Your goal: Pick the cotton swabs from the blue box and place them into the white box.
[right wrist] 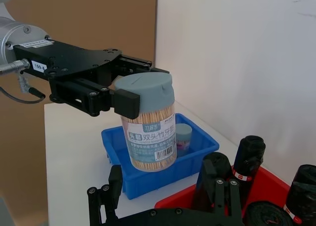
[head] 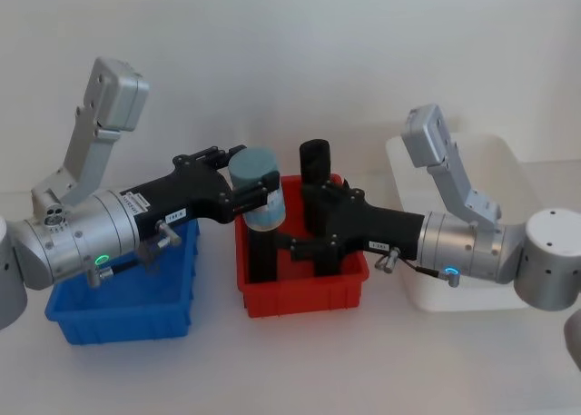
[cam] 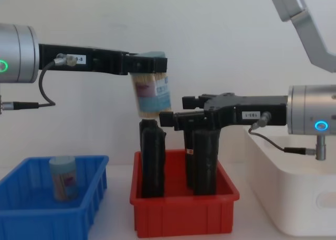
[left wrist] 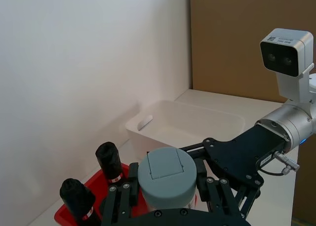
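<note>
My left gripper point(head: 247, 174) is shut on the pale blue lid of a cotton swab tub point(cam: 152, 95). It holds the tub upright in the air above the red bin point(head: 304, 299). The tub point(right wrist: 148, 129) is clear with a label and tan sticks inside. My right gripper point(cam: 170, 118) reaches in from the right, open, its fingers level with the tub's lower end and close beside it. A second swab tub point(cam: 64, 177) stands in the blue box point(cam: 31, 220), also visible in the right wrist view point(right wrist: 183, 138). The white box point(head: 508, 161) sits at the far right.
Several tall black rolls point(cam: 152, 156) stand in the red bin between the blue box point(head: 118, 326) and the white box point(cam: 294, 203). A white wall runs close behind all three bins.
</note>
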